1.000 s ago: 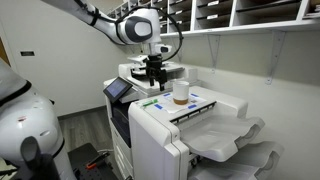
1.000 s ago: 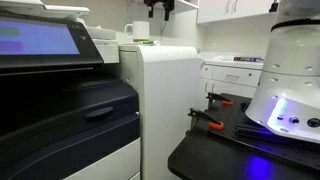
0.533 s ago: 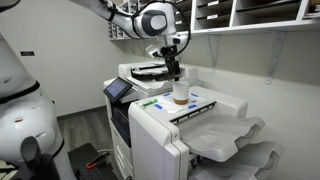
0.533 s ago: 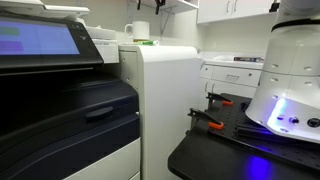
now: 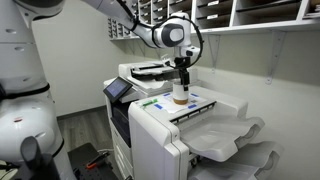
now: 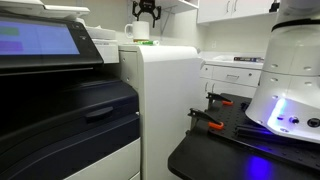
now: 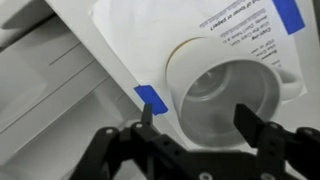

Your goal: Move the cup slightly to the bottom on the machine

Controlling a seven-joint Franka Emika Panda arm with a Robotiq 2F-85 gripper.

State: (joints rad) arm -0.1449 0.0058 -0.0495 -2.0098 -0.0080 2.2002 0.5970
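Fingers [image 7: 245, 120], spread open, hover just above the cup [image 7: 225, 85] on the machine [image 5: 152, 135].

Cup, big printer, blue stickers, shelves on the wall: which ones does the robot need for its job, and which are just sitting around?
For the job:
- cup
- machine the cup stands on
- gripper, open, fingers either side of the cup's wall

Just there:
- blue stickers
- paper sheet
- wall shelves
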